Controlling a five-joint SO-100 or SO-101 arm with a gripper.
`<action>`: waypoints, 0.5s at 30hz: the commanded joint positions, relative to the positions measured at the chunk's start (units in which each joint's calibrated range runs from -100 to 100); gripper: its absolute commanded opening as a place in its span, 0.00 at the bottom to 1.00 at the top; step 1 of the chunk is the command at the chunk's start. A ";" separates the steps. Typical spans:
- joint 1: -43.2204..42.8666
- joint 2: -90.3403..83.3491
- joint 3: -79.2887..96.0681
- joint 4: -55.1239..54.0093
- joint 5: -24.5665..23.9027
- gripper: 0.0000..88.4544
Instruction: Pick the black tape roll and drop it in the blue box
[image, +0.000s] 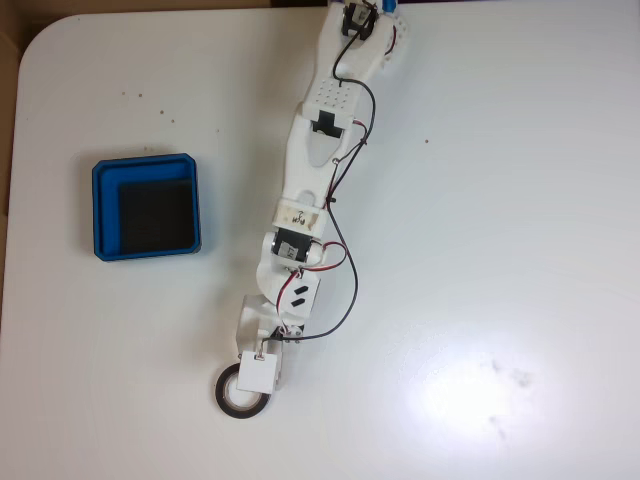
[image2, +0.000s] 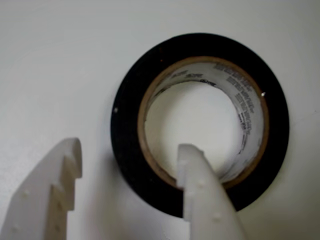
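Lying flat on a white worktop, the black tape roll has not yet been lifted. In the wrist view the gripper is partly open, one white finger inside the roll's open centre and the other outside, straddling the near wall of the ring without squeezing it. In the fixed view the white arm reaches from the top edge down to the roll near the bottom. The blue box sits well apart, up and to the left, holding nothing. Closing, lifting, carrying and dropping all appear to remain. The worktop has a rounded corner; little of the room shows.
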 joint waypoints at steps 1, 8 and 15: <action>0.78 -0.62 -4.70 -4.33 0.39 0.20; 0.78 1.30 -4.70 -5.07 0.39 0.20; 0.49 1.64 -4.61 -4.74 0.39 0.20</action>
